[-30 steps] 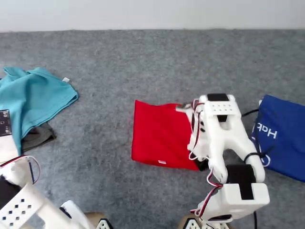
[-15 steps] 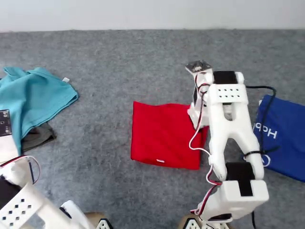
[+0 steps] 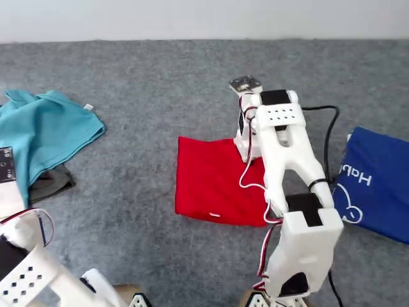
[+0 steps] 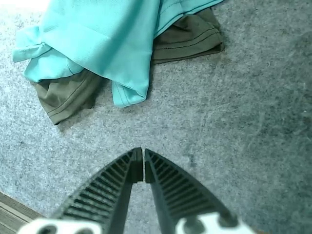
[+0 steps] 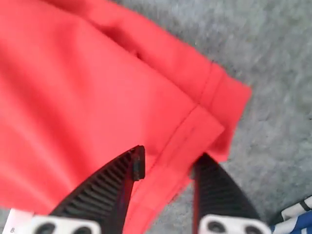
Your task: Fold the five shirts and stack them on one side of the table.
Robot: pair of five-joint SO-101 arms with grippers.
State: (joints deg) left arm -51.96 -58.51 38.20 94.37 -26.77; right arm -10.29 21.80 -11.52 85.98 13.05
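Hidden/cut off:
- red shirt (image 3: 214, 182): folded flat mid-counter. Its far right corner is under the right arm (image 3: 287, 153).
- right hand (image 5: 170, 163): released, jaws apart over the red shirt's hemmed corner, hem running between them. Can't tell if the tips touch the cloth. From the high view the fingers sit under the wrist and are unreadable.
- blue shirt (image 3: 377, 185): right of the red shirt, cut by the frame edge, part behind the arm.
- olive shirt (image 4: 187, 39): mostly buried under the teal shirt (image 3: 48, 131), only its edges poke out. That pile sits well left of the red shirt and runs off the frame.
- left hand (image 4: 144, 158): clenched on nothing, tips meeting, over bare counter (image 3: 140, 83) just short of the teal/olive pile.

Room:
- wide bare strip of counter between the red shirt and the teal pile, more beyond the red shirt's far edge.
- the gap from red shirt to blue shirt is narrow, and the right arm lies across it.

Versus 1 s ago:
- right arm has stretched out from the red shirt's right edge to its far right corner.
- red shirt, teal pile and left arm (image 3: 25, 272) unchanged.
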